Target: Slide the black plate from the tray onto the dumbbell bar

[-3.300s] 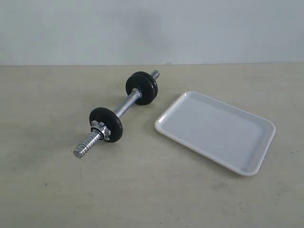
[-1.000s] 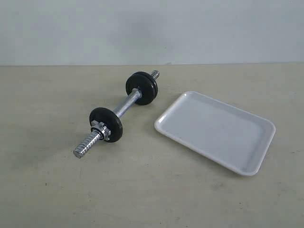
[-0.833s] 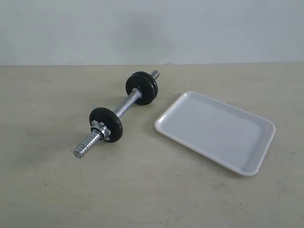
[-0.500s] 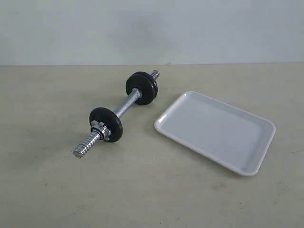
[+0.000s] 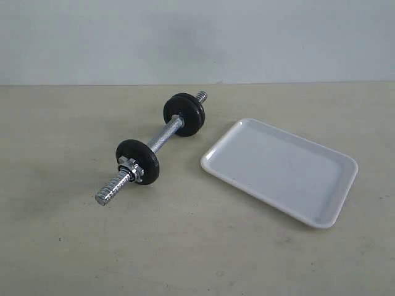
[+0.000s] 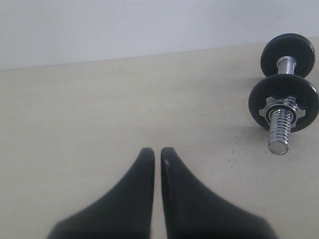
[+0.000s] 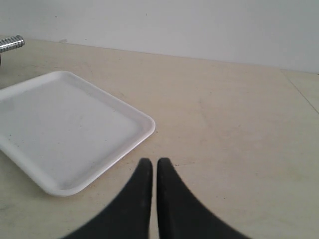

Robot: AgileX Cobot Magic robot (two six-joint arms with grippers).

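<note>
Left gripper (image 6: 155,152): jaws together, holding nothing, hovering over bare table (image 5: 185,246) on the near-end side of the dumbbell bar (image 5: 162,139), well apart from it.

Dumbbell bar: lies on the table on its discs. The near black disc (image 5: 138,161) sits behind a silver nut (image 5: 131,166). At the bar's far end the disc looks doubled. Judgement: the outer one is the black plate (image 5: 200,110), already threaded on.

Tray (image 5: 279,169): to the right of the bar, near it but apart, with nothing in it.

Right gripper (image 7: 151,162): jaws together, empty, on the side of the tray away from the bar.

Risks (judgement): no nut can be made out beyond the plate, so a nudge or tilt of the bar may let it slip off the threaded tip. The bar can also roll on its discs if bumped. The plate may sit cocked on the coarse thread.
</note>
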